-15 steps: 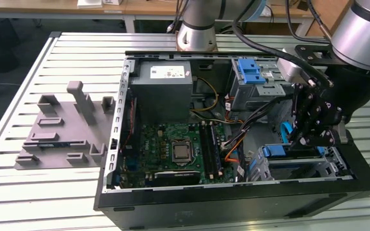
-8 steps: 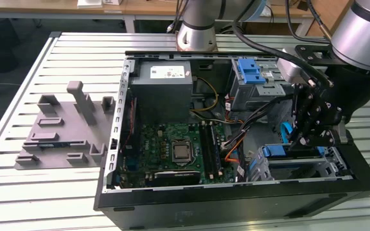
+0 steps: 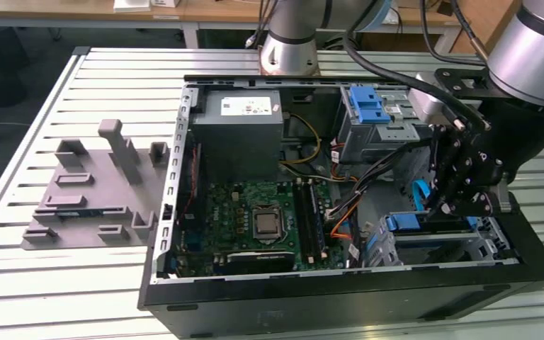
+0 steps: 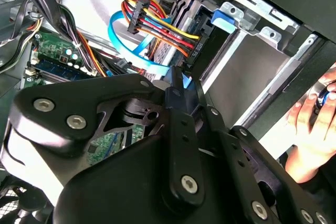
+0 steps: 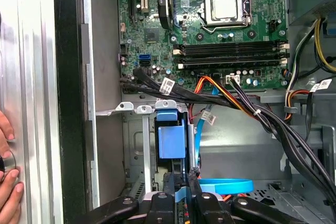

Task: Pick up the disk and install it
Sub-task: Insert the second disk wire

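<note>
The disk sits in the lower metal drive bay (image 3: 484,241) of the open computer case. What shows of it is its blue end handle (image 5: 171,140) (image 3: 414,222); the silver body is hidden in the bay. In the first wrist view my gripper (image 5: 182,176) has its two black fingers drawn together on a thin blue edge just behind that handle. In the second wrist view the gripper (image 4: 178,80) pinches the same blue part, and its black body covers most of what lies below. Seen from the exterior view, the gripper (image 3: 439,205) reaches down into the case at the exterior view's right.
A grey power-supply box (image 3: 237,117) and the green motherboard (image 3: 253,219) take up the case's other side. An upper bay with a blue latch (image 3: 367,106) stands behind. Cable bundles (image 5: 247,108) and a light-blue cable (image 5: 226,186) run close by. A person's hand (image 4: 310,124) rests outside the case wall.
</note>
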Robot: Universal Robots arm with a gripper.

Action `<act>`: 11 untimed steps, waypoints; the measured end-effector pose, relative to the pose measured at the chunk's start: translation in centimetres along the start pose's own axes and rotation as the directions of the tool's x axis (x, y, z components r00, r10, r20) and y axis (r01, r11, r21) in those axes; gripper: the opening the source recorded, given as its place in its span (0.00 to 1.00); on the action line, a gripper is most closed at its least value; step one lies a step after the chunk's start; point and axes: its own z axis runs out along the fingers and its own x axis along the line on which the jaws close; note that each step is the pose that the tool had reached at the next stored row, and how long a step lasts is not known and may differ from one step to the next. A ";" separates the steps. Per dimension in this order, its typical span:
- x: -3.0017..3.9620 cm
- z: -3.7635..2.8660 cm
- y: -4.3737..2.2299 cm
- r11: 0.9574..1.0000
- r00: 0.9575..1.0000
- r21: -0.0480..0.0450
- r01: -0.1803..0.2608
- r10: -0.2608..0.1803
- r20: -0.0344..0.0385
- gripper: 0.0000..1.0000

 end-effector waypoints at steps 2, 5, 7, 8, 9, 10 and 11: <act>-0.01 0.05 -0.07 1.000 1.000 0.000 0.000 0.000 0.001 0.24; -0.02 0.08 -0.22 1.000 1.000 0.000 0.000 0.000 0.002 0.24; -0.03 0.08 -0.23 1.000 1.000 0.000 0.000 0.000 0.002 0.24; -0.02 0.08 -0.23 1.000 1.000 0.000 0.000 0.000 0.002 0.24; -0.02 0.08 -0.23 1.000 1.000 0.000 0.000 0.000 0.002 0.24; -0.02 0.08 -0.24 1.000 1.000 0.000 0.000 0.000 0.002 0.24; -0.02 0.09 -0.23 1.000 1.000 0.000 0.000 0.000 0.002 0.24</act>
